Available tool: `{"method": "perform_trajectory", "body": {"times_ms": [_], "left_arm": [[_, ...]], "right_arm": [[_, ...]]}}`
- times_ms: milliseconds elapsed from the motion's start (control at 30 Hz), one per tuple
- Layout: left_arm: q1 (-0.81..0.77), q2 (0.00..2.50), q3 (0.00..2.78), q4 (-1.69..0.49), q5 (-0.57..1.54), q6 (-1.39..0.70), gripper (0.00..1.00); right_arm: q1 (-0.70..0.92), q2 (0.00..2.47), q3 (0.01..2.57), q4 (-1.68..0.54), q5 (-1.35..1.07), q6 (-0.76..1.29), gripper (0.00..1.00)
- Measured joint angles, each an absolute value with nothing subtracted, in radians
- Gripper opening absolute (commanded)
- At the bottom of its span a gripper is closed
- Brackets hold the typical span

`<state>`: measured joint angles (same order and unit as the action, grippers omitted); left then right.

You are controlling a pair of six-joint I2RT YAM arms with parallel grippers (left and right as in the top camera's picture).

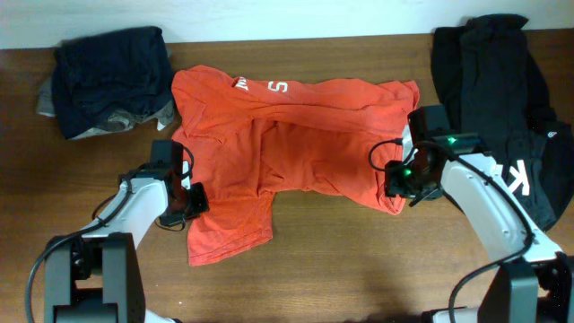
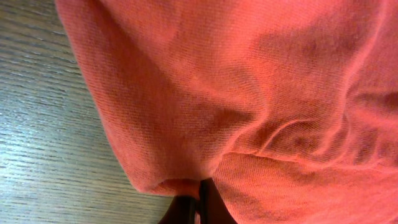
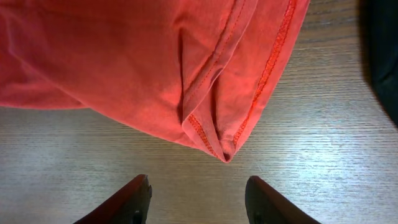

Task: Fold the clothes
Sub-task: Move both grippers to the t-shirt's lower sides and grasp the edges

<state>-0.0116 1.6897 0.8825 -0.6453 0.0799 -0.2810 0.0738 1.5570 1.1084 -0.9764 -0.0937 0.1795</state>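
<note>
My left tool (image 2: 199, 210) is pinched shut. A fold of the red-orange short-sleeved T-shirt with white lettering (image 2: 249, 93) runs straight into its closed tips at the bottom centre of the left wrist view. I judge that I hold a thin nip of cloth at the shirt's edge.

My right tool (image 3: 199, 202) stands partly open with nothing between its fingers. The shirt's stitched hem corner (image 3: 225, 152) lies just ahead of it, not touching, on the brown wood-grain tabletop (image 3: 323, 143).

In the overhead view the shirt is rumpled across the middle of the frame. Its lettering is near the upper edge and one flap trails toward the lower left. A dark navy folded pile (image 1: 108, 76) sits at the upper left, and a black garment with white letters (image 1: 502, 81) at the right.

I expect this knit to be light, soft and limp. It will sag from wherever I lift it, and it will likely drag and bunch on the wood rather than slide flat. Nothing about it looks fragile.

The best hold for my right tool looks like that hem corner. The double stitching makes it thicker, so it should slip out less easily. I would bite deep enough to catch every layer folded there.
</note>
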Motion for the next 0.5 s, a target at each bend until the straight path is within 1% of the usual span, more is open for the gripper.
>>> {"method": "perform_trajectory", "body": {"times_ms": [167,500], "left_arm": [[-0.012,1.688,0.892,-0.645,0.08,-0.285,0.01],[-0.012,1.624,0.928,-0.64,0.08,-0.286,0.0]], "right_arm": [[0.074,1.61,1.104,-0.955,-0.091,0.173,0.54],[0.074,1.677,1.038,-0.819,-0.095,0.124,0.54]]}}
